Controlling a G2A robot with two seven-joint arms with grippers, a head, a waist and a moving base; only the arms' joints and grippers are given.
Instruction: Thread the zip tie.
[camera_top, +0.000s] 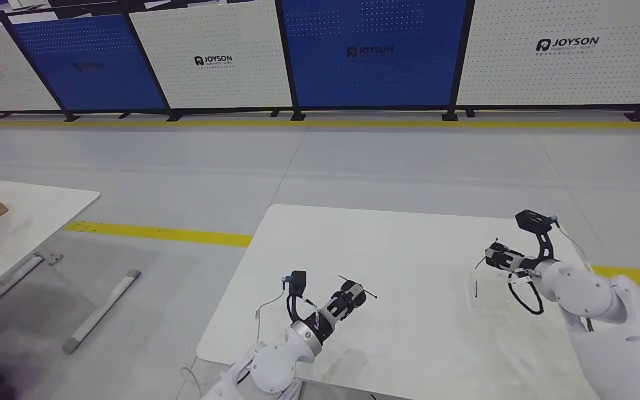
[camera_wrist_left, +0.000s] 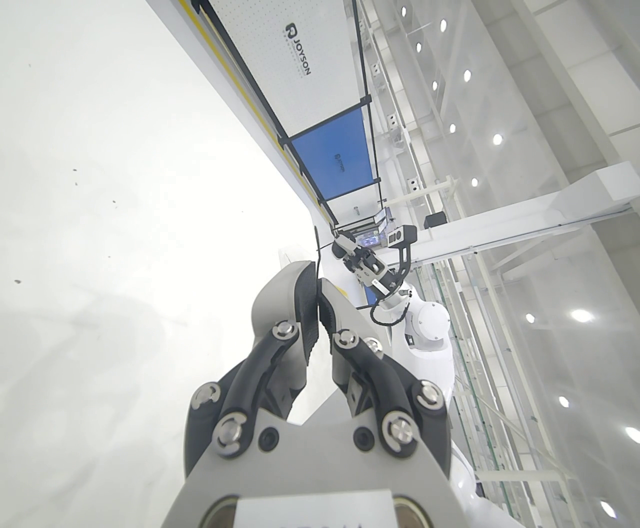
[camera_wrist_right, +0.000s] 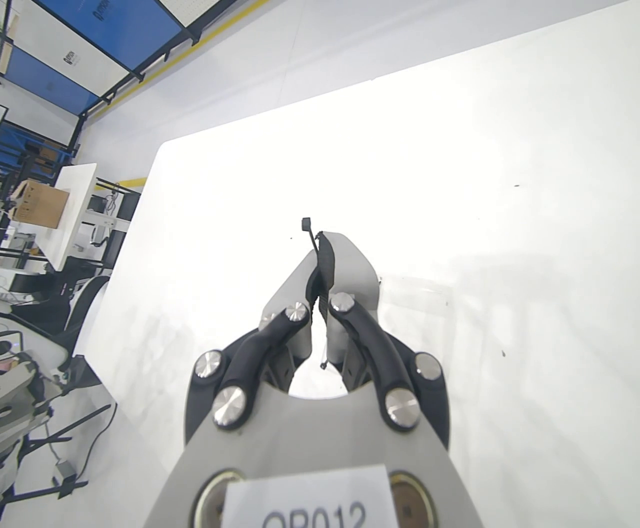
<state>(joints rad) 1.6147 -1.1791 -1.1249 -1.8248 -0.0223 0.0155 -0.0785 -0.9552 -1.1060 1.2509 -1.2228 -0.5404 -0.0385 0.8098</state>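
Zip tie (camera_wrist_right: 306, 223): clamped in right end effector, head poking past the fingertips, tail hanging behind them.
Right end effector (camera_wrist_right: 320, 252): closed on zip tie, above counter (camera_top: 420, 250) near its right edge.
Left end effector (camera_wrist_left: 316, 274): closed on a thin black strip (camera_wrist_left: 316, 245), near counter's front edge.

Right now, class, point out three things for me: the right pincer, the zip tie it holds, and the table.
right pincer (camera_wrist_right: 324, 247): right wrist view, between its closed fingertips.
zip tie (camera_wrist_right: 306, 223): right wrist view, on its square head.
table (camera_wrist_right: 450, 150): right wrist view, on the bare top.
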